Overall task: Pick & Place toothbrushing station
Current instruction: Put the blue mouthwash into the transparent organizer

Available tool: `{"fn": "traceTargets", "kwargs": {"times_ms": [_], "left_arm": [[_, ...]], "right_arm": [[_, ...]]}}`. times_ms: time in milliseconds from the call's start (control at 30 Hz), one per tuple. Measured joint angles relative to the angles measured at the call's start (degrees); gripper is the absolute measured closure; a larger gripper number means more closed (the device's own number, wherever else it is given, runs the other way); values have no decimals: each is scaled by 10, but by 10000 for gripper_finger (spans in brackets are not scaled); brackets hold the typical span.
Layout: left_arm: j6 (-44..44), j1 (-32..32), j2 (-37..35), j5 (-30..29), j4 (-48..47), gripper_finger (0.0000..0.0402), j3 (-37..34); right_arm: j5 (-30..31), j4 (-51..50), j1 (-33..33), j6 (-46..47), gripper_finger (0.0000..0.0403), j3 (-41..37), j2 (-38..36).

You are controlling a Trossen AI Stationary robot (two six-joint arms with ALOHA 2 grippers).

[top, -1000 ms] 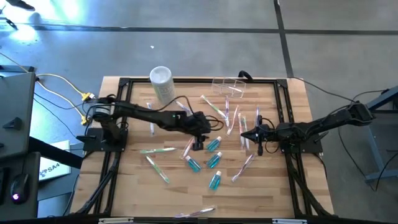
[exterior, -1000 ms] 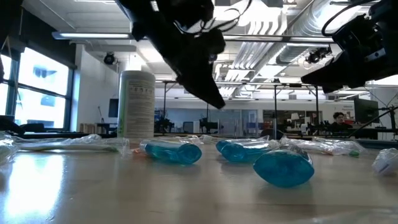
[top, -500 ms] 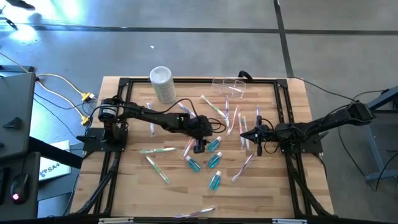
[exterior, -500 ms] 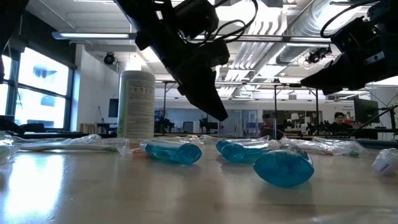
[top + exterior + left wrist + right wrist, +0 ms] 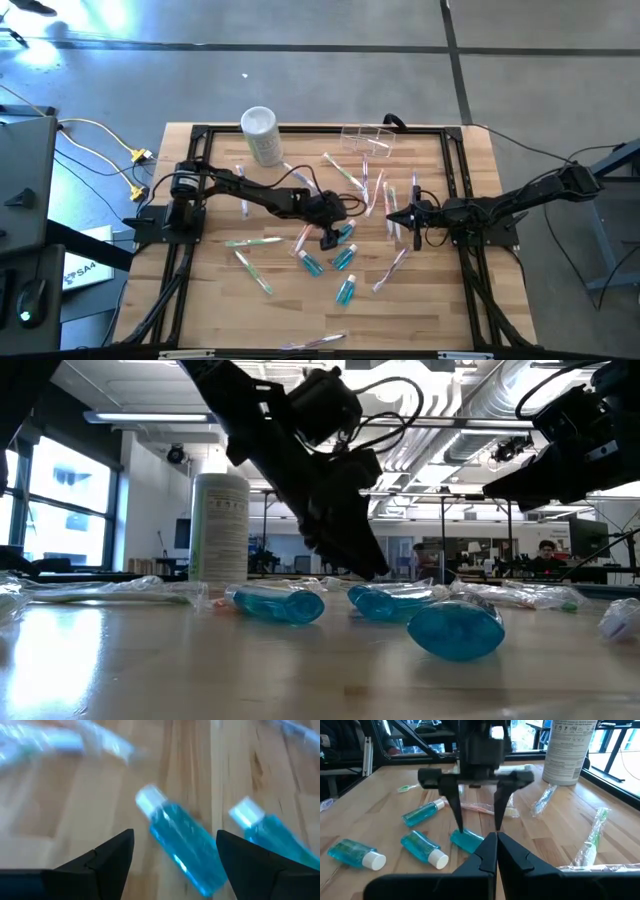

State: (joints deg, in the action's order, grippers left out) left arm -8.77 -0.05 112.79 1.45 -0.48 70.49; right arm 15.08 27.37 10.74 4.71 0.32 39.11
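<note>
- Your left gripper [image 5: 476,827] has its jaws apart and straddles a blue bottle [image 5: 182,842] lying on the tabletop [image 5: 200,300]; nothing is clamped.
- Your right gripper [image 5: 391,218] waits over the right half of the tabletop, jaws together, holding nothing.
- Watch the target: the toothbrushing station [image 5: 366,139], the clear thin-walled box, sits near the far edge of the tabletop, well apart from both grippers. If your left jaws close here, you would likely pick a bottle, not the station.
- A second blue bottle [image 5: 272,840] lies just beside the first. A finger coming down off-centre could nudge it or roll the round one away.
- Wrapped toothbrushes [image 5: 252,241] are scattered around; a low sweep toward the station could drag them along.
- When you do go for the station, its thin clear walls may flex or slip under a hard pinch; that is my judgement.
- Hard to make out: the station's edges barely show against the wood in the high view, and I cannot tell whether anything lies in it.
- The low view does not show the station clearly; the left arm blocks much of the middle.
- Whether the left fingertips touch the tabletop, I cannot tell.
</note>
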Motion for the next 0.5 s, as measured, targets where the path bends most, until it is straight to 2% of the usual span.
{"fn": "traceTargets", "kwargs": {"times_ms": [367,500], "left_arm": [[-21,0,19,22,36,124,1],[-37,6,44,71,60,124,0]], "right_arm": [[0,2,0,0,401,0,1],[0,3,0,0,401,0,1]]}}
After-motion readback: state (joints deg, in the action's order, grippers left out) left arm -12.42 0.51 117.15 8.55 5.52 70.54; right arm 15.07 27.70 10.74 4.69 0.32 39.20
